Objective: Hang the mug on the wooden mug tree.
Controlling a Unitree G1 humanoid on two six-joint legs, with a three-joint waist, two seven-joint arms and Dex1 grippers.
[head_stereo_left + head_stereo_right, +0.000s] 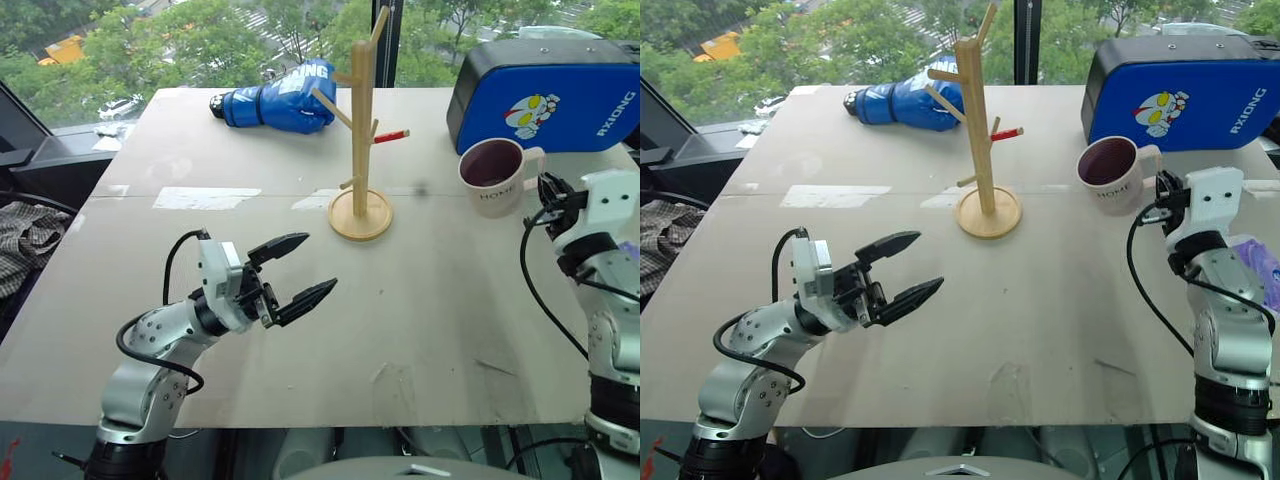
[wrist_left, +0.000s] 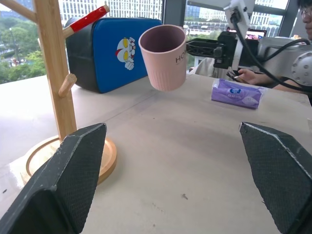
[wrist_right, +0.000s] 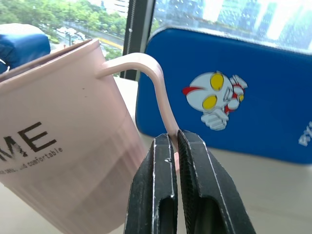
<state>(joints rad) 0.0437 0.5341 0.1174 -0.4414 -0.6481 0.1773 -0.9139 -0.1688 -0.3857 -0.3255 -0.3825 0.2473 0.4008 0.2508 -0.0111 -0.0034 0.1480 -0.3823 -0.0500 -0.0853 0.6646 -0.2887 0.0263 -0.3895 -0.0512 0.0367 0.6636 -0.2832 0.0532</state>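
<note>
Right gripper (image 3: 174,141): clamped tight on the mug (image 1: 492,175) handle, mug lifted clear of the table, right of the tree (image 1: 359,130).
Left gripper (image 1: 292,272): wide open, empty.
Tip: keep the handle loop facing a peg, thread it slowly.

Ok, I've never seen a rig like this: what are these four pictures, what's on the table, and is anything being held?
It is a two-armed humanoid robot. Two pictures look down from its head; the other two come from cameras on its wrists, looking along the black fingers. The right gripper is shut on the handle of the mug, holding it above the table. The left gripper is open and holds nothing. On the table stand the wooden mug tree, a blue boxing glove, a blue case with a cartoon figure and a purple packet. The mug is not yet on a peg.
</note>
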